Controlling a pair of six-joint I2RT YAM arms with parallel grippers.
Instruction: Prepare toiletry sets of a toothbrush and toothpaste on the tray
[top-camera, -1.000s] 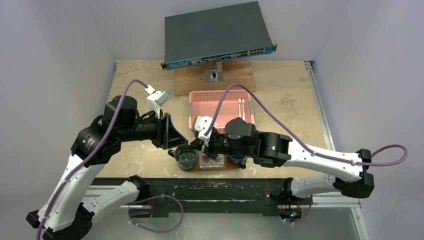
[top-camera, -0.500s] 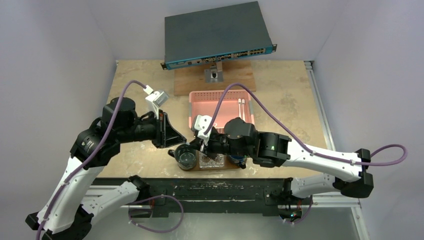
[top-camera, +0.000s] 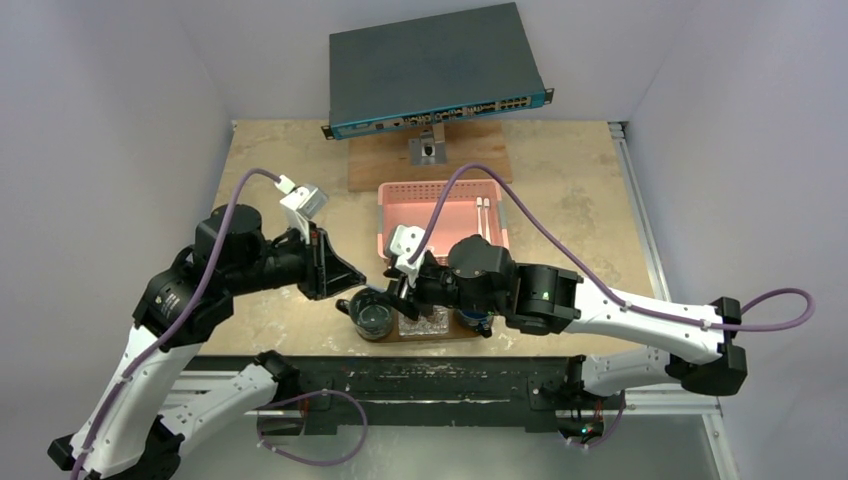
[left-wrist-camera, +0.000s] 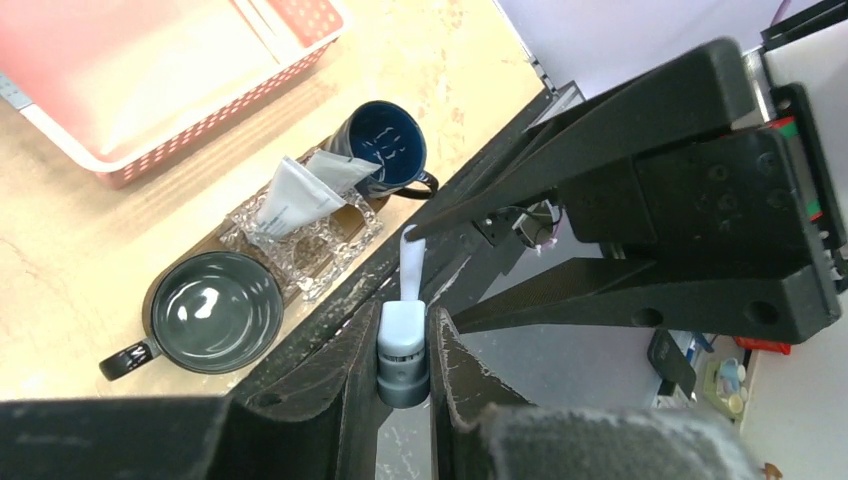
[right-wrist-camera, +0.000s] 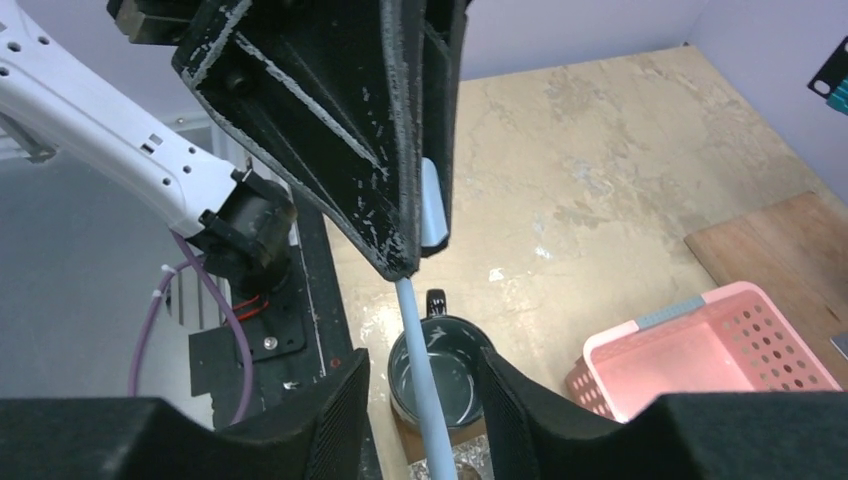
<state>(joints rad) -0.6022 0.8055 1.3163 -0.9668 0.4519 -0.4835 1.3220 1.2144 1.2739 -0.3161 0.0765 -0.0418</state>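
The left tool (left-wrist-camera: 403, 330) is clamped shut on the thick end of a light-blue toothbrush (left-wrist-camera: 410, 270), its two fingers pressed against either side. The slim handle runs from there into the right tool (right-wrist-camera: 425, 400), whose fingers stand apart on either side of it with a gap showing on each, so they do not grip it. The two tools meet tip to tip in the air above the near edge of the bench (top-camera: 560, 180), with the toothbrush off the tray.

Just below them the dark-brown tray (top-camera: 440, 338) lies along the near edge. A grey mug (left-wrist-camera: 208, 310) stands at its left end and a dark blue mug (left-wrist-camera: 385, 150) at its right end. Between them is a clear glass dish (left-wrist-camera: 335, 240) holding silvery tubes (left-wrist-camera: 290, 195).

Behind the tray, towards the middle of the bench, sits the pink basket (top-camera: 395, 215) with white toothbrushes (top-camera: 483, 215) in it. A network switch (top-camera: 430, 65) stands at the far edge.
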